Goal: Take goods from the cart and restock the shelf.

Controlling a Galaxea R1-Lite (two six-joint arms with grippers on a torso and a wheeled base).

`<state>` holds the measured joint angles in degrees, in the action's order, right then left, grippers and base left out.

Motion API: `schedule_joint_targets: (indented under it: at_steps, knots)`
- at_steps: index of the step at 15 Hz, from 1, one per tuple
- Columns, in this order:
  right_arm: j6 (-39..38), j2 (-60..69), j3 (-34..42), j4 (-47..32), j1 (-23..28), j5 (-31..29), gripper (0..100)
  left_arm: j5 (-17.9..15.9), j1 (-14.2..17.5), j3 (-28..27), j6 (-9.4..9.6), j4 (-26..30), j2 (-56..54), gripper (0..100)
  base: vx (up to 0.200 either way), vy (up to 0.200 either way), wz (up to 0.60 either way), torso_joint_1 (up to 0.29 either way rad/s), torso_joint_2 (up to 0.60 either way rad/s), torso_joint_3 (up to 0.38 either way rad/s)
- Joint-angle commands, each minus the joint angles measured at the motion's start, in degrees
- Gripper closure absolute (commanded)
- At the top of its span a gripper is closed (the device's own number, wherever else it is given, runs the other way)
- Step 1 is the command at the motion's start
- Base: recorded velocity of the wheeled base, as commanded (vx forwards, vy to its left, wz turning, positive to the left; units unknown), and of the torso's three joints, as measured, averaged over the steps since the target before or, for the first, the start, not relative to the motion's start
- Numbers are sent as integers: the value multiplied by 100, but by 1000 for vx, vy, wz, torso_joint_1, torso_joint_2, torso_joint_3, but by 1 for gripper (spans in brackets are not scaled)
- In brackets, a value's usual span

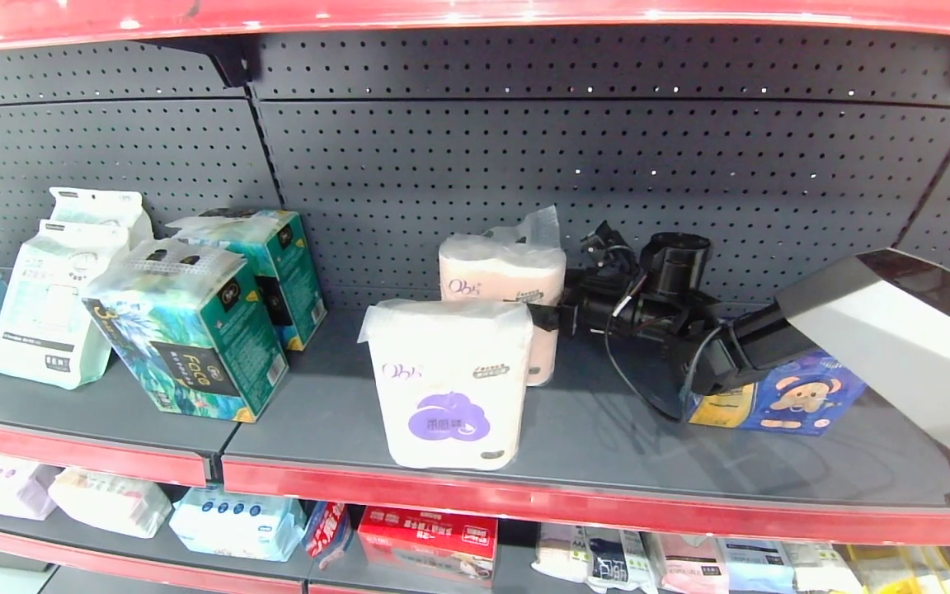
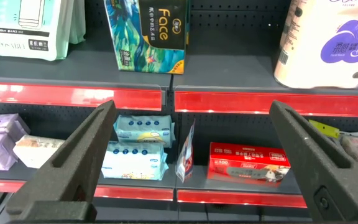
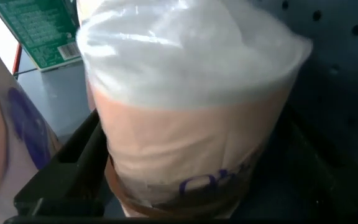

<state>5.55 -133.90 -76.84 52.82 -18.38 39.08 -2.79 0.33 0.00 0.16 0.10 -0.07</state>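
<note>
A pink pack of toilet rolls stands at the back of the grey shelf, close to the pegboard. My right gripper reaches in from the right and is shut on its lower side, one finger pressed against the wrap. Directly in front of it stands a white roll pack with a purple mark. My left gripper is open and holds nothing, hanging level with the shelf's red front edge.
Two green tissue boxes and white pouches stand to the left. A blue cartoon box lies under my right arm. The lower shelf holds a red box and soft packs.
</note>
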Motion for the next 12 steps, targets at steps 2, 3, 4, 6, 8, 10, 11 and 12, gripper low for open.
schedule_joint_targets:
  at_steps: [2, 3, 4, 6, 8, 10, 11, 12]
  knots:
    - [-19, 242, 72, 53, -16, 29, 0, -2, 2, 0, 2, -1, 7, 0, 0, 0, 0, 0, 0, 0]
    - [-19, 277, 134, 53, -16, 38, 0, -2, 2, 0, 2, -1, 7, 0, 0, 0, 0, 0, 0, 0]
    - [-10, 294, 178, 62, -16, 38, 0, -2, 2, 0, 2, -1, 7, 0, 0, 0, 0, 0, 0, 0]
    - [-1, 365, 283, 62, -16, 38, 0, -2, 2, 0, 2, -1, 7, 0, 0, 0, 0, 0, 0, 0]
    - [-1, 374, 318, 62, -16, 38, 0, -2, 2, 0, 2, -1, 7, 0, 0, 0, 0, 0, 0, 0]
    - [-1, 400, 310, 62, -16, 38, 0, -2, 2, 0, 2, -1, 7, 0, 0, 0, 0, 0, 0, 0]
    - [-1, 426, 301, 62, -16, 38, 0, -2, 2, 0, 2, -1, 7, 0, 0, 0, 0, 0, 0, 0]
    - [-1, 435, 301, 62, -16, 38, 0, -2, 2, 0, 2, -1, 7, 0, 0, 0, 0, 0, 0, 0]
